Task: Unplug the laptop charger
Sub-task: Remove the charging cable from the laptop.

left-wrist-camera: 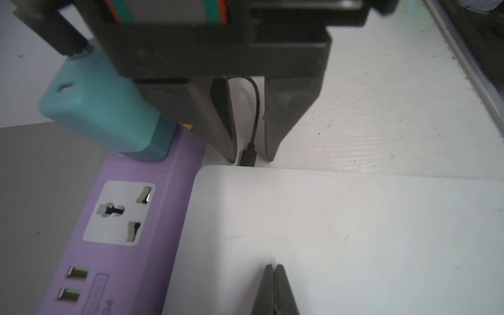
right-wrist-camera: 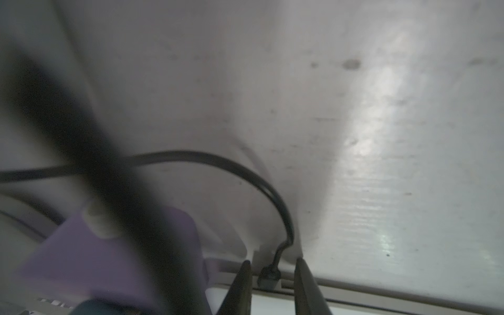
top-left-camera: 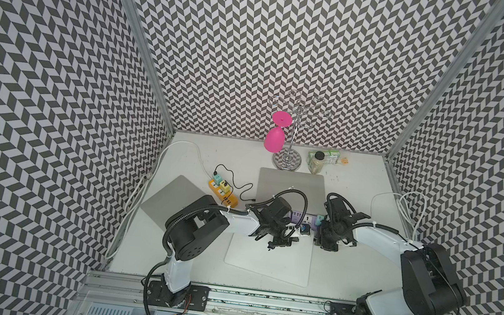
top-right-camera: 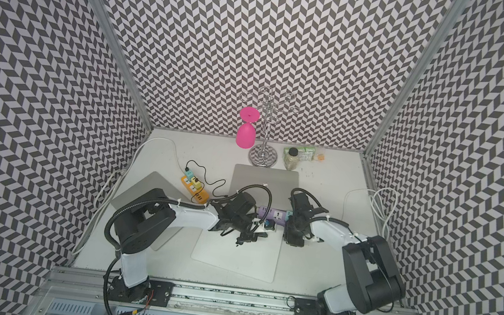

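Charger plug (left-wrist-camera: pixel 248 157): seated in the right edge of the white laptop (left-wrist-camera: pixel 354 231), close to its far corner, with black cable (right-wrist-camera: pixel 185 154) looping away from that edge; cannot tell where the cable ends. Taking the scene from the laptop's left: left gripper (left-wrist-camera: pixel 275 270) down at the lid, in from the right edge, jaws pressed together on nothing, contact with the lid likely but not certain; judged to be bracing the machine for a pull. Just beyond the laptop's far edge: purple power strip (left-wrist-camera: pixel 161 212), carrying a teal adapter (left-wrist-camera: pixel 101 109) at the end nearest the far right corner. At the laptop's right edge: right gripper (right-wrist-camera: pixel 272 261), lowered over the plug, jaws spread with one finger on each side and a sliver of gap on both sides, so straddling rather than pinching. Step in hand, by this reading: final alignment before the grasp, with plug not yet gripped and nothing yet unplugged. Next move calls for closing squarely on the plug's moulded body, not on the thin cable behind it, then drawing straight outward from the right edge, in line with the port, lid pinned throughout. Worth watching: a skewed pull levering the port, or the laptop sliding along with the plug.
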Tool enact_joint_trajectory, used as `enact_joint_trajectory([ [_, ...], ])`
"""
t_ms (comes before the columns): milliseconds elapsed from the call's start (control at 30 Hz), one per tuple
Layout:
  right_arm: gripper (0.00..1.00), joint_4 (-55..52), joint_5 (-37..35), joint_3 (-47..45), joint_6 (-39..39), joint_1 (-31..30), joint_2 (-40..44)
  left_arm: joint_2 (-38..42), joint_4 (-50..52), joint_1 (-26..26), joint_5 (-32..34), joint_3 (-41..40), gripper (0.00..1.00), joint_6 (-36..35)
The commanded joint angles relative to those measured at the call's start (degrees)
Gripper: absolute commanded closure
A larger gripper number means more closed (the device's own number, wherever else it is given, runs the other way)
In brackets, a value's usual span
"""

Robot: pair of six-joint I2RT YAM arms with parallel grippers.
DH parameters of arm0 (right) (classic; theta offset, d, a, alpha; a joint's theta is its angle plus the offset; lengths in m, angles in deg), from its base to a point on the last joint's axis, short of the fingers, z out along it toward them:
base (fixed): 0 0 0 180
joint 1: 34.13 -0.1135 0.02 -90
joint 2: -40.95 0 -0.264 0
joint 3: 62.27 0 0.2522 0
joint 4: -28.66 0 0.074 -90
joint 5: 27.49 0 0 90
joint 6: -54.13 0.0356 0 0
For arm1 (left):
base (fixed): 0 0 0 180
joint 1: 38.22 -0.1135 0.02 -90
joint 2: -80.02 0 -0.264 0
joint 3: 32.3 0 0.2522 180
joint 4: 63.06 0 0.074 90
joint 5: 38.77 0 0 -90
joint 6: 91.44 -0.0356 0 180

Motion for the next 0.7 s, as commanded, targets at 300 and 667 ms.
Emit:
enact_joint_trajectory([
  [300, 0.76, 0.9, -0.6, -0.8, 2.3, -0.3, -1.3, -1.6, 0.3, 0.6, 0.1, -0.2, 1.0, -0.7],
  [667, 0.82, 1.2, -1.2, -0.2, 2.8, -0.4, -2.3, -1.6, 0.3, 0.7, 0.3, -0.5, 1.0, -0.8],
])
